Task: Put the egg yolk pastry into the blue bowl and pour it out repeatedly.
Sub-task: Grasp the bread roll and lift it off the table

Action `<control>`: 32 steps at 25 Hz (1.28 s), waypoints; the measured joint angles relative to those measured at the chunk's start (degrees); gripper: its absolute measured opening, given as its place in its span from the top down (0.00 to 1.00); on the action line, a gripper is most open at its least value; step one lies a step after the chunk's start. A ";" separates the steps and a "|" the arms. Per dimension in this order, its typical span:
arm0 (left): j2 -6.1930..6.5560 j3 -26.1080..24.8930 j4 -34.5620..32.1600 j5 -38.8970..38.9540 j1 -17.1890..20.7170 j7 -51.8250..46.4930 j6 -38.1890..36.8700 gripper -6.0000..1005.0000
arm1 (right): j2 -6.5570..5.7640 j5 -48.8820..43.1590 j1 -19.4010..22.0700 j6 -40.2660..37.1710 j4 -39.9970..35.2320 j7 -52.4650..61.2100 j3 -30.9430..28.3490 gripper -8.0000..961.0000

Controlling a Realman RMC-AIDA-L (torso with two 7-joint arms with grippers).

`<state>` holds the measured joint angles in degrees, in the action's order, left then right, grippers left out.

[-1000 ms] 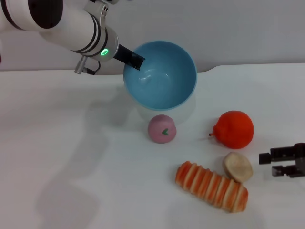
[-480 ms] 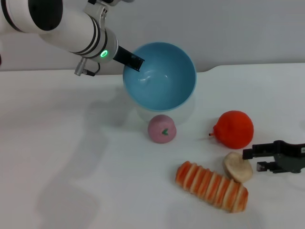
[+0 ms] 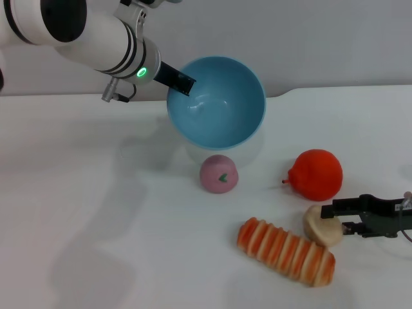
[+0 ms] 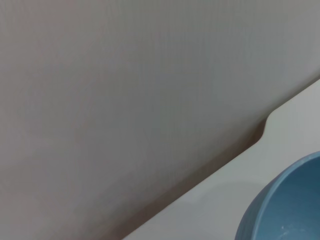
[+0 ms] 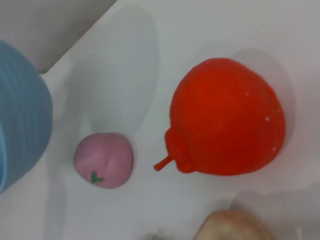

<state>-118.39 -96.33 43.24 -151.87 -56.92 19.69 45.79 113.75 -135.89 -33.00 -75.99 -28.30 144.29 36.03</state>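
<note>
Lying on the white table (image 3: 77,212) just beside the striped bread (image 3: 286,252) and below the orange fruit (image 3: 316,174), the egg yolk pastry (image 3: 322,225) is flanked by the parted fingers of the right hand (image 3: 335,218), which are not seen to be clamped on it. It is judged to be light, matte and somewhat soft, so it would best be taken across its rounded middle with gentle pressure. The blue bowl (image 3: 217,102) is held tilted and raised by its rim in the left hand (image 3: 182,82), is seen to be empty, and is kept behind the pink bun (image 3: 219,174).
</note>
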 joint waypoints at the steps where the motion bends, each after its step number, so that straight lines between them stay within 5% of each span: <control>1: 0.00 0.00 0.00 0.00 0.01 0.00 0.00 0.99 | -0.01 -0.04 -0.07 0.47 0.18 0.01 0.01 0.44; 12: 0.00 0.00 0.00 -0.01 0.24 0.05 -0.21 0.99 | 0.16 -0.29 -1.15 5.53 2.70 -1.02 1.83 0.45; 22: -0.09 0.00 0.00 0.00 0.40 0.09 -0.35 0.99 | 1.55 0.06 -1.51 7.30 2.56 -5.97 1.97 0.47; 28: -0.09 0.00 0.00 0.09 0.43 0.12 -0.35 0.99 | 2.14 0.38 -1.29 6.50 1.33 -8.12 1.53 0.69; 32: -0.09 0.00 0.00 0.10 0.50 0.15 -0.39 0.99 | 2.50 4.11 -0.36 3.04 -1.55 -10.96 1.49 0.76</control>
<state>-118.48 -96.33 43.24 -151.77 -56.42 19.84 45.39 116.25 -131.78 -33.36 -72.95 -29.85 133.32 37.52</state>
